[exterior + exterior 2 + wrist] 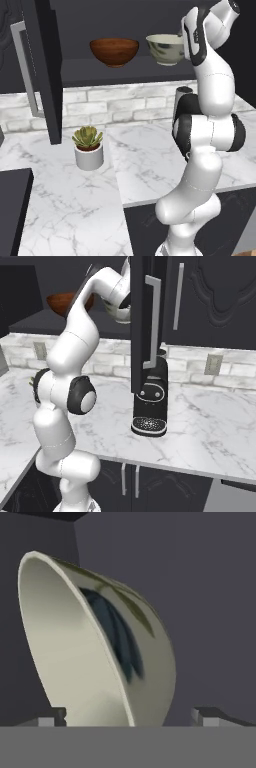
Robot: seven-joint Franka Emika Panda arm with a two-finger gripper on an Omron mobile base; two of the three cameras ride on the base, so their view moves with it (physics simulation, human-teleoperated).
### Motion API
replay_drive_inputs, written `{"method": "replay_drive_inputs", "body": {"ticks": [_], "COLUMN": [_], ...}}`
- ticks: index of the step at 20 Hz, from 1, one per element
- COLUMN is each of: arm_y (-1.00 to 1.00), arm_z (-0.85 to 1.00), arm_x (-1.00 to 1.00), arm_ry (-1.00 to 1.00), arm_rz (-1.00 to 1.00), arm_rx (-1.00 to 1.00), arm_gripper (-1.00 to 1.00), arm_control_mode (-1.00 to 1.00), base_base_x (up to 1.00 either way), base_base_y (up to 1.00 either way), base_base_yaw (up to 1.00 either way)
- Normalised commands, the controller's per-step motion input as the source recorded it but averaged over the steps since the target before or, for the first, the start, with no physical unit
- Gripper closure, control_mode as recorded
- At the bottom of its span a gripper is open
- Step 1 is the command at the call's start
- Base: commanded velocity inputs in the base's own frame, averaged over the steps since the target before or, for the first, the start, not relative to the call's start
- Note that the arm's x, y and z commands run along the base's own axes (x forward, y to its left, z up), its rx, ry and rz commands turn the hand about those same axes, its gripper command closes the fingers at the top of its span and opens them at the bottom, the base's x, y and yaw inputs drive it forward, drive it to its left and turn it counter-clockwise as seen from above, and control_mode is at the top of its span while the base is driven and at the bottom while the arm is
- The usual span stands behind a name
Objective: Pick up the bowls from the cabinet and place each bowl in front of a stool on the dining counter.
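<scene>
The cabinet (125, 71) stands open, and both bowls rest on its dark shelf. The reddish-brown bowl (114, 51) is on the left, and its edge shows behind my arm as the brown bowl (64, 302) in the right base view. The pale greenish-grey bowl (165, 49) is on the right, with my hand reaching in at its right rim. In the hand view this mottled bowl (100, 652) looms close, its rim edge running down between the fingertips (52, 717). My gripper (130, 718) is open and straddles that rim without clamping it. The dining counter is out of view.
The open cabinet door (145, 321) hangs just right of my hand. A second open door (42, 70) stands at the left. Below, on the marble wall counter (150, 165), sit a small white plant pot (89, 150) and a black coffee machine (150, 401).
</scene>
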Motion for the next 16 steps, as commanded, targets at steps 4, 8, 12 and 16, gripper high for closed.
{"method": "replay_drive_inputs", "body": {"ticks": [4, 8, 12, 16], "arm_y": [0.01, 0.03, 0.13, 0.2], "arm_z": [-0.25, -0.34, -0.42, -0.33], "arm_x": [0.0, 0.0, 0.0, 0.04], "arm_ry": [0.01, 0.01, 0.0, 0.0], "arm_rz": [0.0, 0.0, 0.0, 0.01], "arm_rx": [0.0, 0.0, 0.0, 0.0], "arm_gripper": [-1.0, -1.0, 1.0, 1.0], "arm_control_mode": [-1.0, -1.0, -1.0, -1.0], "base_base_x": [0.0, 0.0, 0.0, 0.0], "base_base_y": [0.0, 0.0, 0.0, 0.0], "base_base_yaw": [0.0, 0.0, 0.0, 0.0]}}
